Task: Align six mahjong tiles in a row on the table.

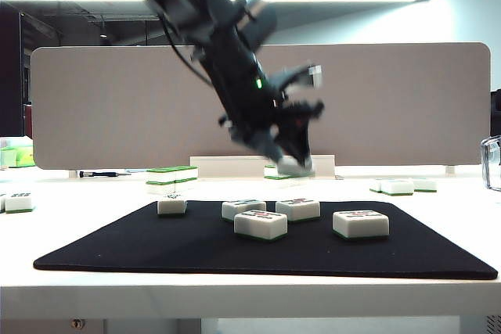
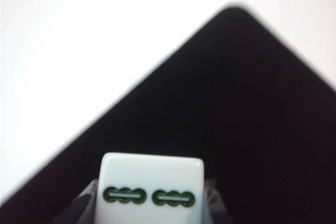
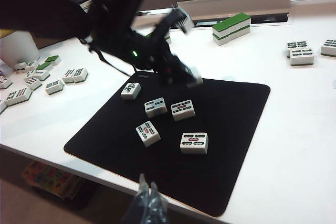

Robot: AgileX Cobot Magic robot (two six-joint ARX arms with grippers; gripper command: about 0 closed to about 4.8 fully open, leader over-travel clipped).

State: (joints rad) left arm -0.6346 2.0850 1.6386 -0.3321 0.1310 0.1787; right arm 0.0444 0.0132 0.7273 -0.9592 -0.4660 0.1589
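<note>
Several white mahjong tiles lie scattered face up on the black mat (image 1: pixel 266 252) (image 3: pixel 231 129) on the table (image 1: pixel 235 291): one at the left (image 1: pixel 171 206) (image 3: pixel 130 91), two mid-mat (image 1: pixel 243 209) (image 1: pixel 297 209), two nearer the front (image 1: pixel 261 224) (image 1: pixel 360 224). My left gripper (image 1: pixel 293 166) (image 2: pixel 151 205) hangs above the mat's far edge, shut on another tile (image 2: pixel 151 182) (image 3: pixel 193 77) with green bamboo marks; its fingers (image 2: pixel 84 205) press on both sides. My right gripper (image 3: pixel 148 190) is shut and empty, hovering at the table's front edge.
Double-stacked green-topped tiles (image 1: pixel 172 177) (image 3: pixel 231 27) stand behind the mat. Loose tiles lie at the right (image 1: pixel 403 186) (image 3: pixel 302 53) and far left (image 3: pixel 37 77). A grey partition (image 1: pixel 258 107) closes the back. A clear container (image 1: pixel 491 162) stands at the right edge.
</note>
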